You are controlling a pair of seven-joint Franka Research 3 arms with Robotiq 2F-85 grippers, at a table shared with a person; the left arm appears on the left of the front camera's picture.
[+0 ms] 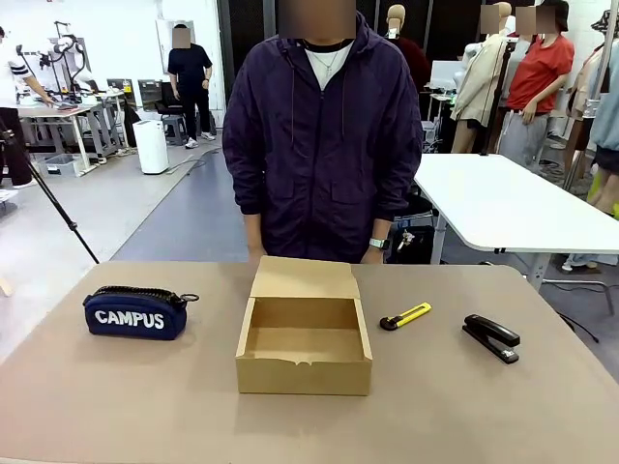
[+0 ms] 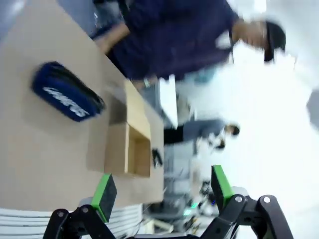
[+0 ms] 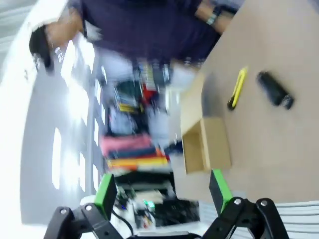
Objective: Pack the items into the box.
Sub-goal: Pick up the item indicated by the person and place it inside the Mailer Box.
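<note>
Looks unstarted: box (image 1: 303, 375) open, nothing inside. Leaves pouch (image 1: 135, 314) ahead of left gripper (image 2: 162, 181), knife (image 1: 405, 316) and stapler (image 1: 491, 337) ahead of right gripper (image 3: 162, 186), to pack. Holds both jaws wide apart, empty.

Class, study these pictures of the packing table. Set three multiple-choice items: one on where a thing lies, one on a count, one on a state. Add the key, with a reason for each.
1. Where does the navy pouch lie?
A. on the robot's left of the box
B. inside the box
C. on top of the box's flap

2. How many items lie on the table on the robot's right of the box?
A. none
B. two
C. three

3. In what state is the box?
A. taped shut
B. open, flap swung back
C. tipped on its side

Key:
1 A: the pouch rests on the table, apart from the box, on the left.
2 B: the utility knife and the stapler lie there.
3 B: the flap stands back at the far side and the inside is bare.
</note>
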